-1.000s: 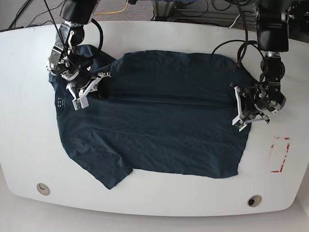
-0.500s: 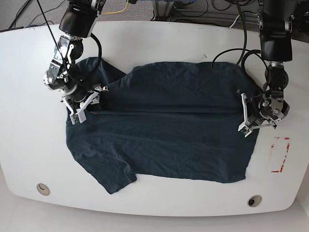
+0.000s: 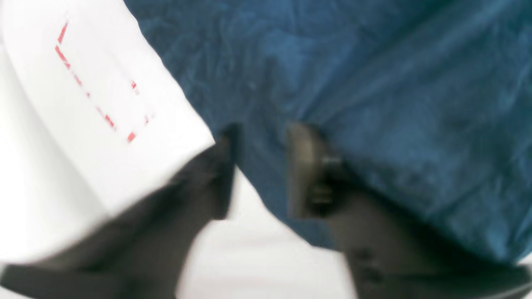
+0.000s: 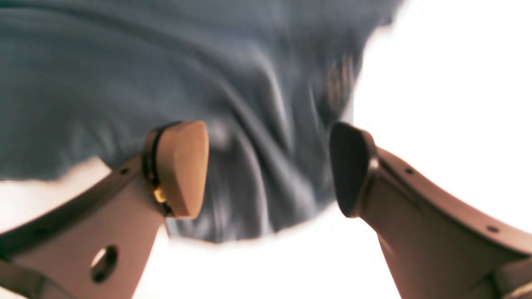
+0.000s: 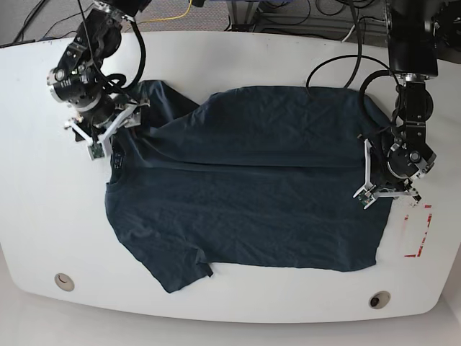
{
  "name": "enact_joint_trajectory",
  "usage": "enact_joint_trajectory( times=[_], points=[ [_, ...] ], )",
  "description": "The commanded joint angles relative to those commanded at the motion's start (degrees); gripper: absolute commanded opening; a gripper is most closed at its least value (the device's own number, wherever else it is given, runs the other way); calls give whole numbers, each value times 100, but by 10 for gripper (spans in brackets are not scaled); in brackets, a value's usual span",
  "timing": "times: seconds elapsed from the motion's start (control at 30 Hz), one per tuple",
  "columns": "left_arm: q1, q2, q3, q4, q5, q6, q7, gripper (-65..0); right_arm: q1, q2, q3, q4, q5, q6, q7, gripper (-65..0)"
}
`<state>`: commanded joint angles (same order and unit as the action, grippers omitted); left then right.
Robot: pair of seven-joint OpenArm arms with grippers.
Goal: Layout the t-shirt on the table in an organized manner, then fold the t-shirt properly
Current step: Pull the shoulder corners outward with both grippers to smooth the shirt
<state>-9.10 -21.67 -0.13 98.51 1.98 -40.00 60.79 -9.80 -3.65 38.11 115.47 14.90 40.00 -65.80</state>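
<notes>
The dark navy t-shirt [image 5: 245, 187] lies spread flat on the white table [image 5: 238, 58], collar end at the left and hem at the right. My right gripper [image 5: 101, 140] hovers at the collar and shoulder. In the right wrist view that gripper [image 4: 266, 133] is open, and the t-shirt [image 4: 124, 62] lies loose below its fingers. My left gripper [image 5: 366, 196] sits at the hem edge. In the blurred left wrist view this gripper [image 3: 262, 133] has its fingers apart astride the hem of the t-shirt [image 3: 374, 83], so it is open.
A red tape rectangle [image 5: 418, 231] marks the table just right of the hem and also shows as red tape [image 3: 99, 83] in the left wrist view. Two grommet holes [image 5: 64, 281] [image 5: 379, 299] sit near the front edge. Cables run along the back edge.
The t-shirt has slid to the right and flattened. My right gripper has let go of the collar area and pulled back to the left. My left gripper shifted right with the hem.
</notes>
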Motion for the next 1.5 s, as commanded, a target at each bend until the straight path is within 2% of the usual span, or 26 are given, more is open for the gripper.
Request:
enact_joint_trajectory(
  times=[0.1, 0.43, 0.7, 0.87, 1.23, 1.5],
  points=[
    [211, 0, -167, 316, 18, 0, 0, -282, -264, -149, 466, -18, 255, 0, -26, -205],
    [589, 44, -695, 554, 0, 0, 0, -282, -738, -246, 1011, -202, 1503, 0, -264, -205],
    [712, 44, -985, 563, -9, 0, 0, -282, -721, -229, 1336, -1090, 2251, 0, -404, -205],
    [782, 44, -1222, 563, -18, 0, 0, -282, -721, -211, 1336, -1486, 2409, 0, -404, -205],
    [791, 44, -1248, 563, -18, 0, 0, -282, -448, -237, 1292, -2057, 2567, 0, -422, -205],
    [958, 44, -1257, 695, -18, 0, 0, -283, -273, -237, 862, -2259, 2593, 0, -422, -208]
  ],
)
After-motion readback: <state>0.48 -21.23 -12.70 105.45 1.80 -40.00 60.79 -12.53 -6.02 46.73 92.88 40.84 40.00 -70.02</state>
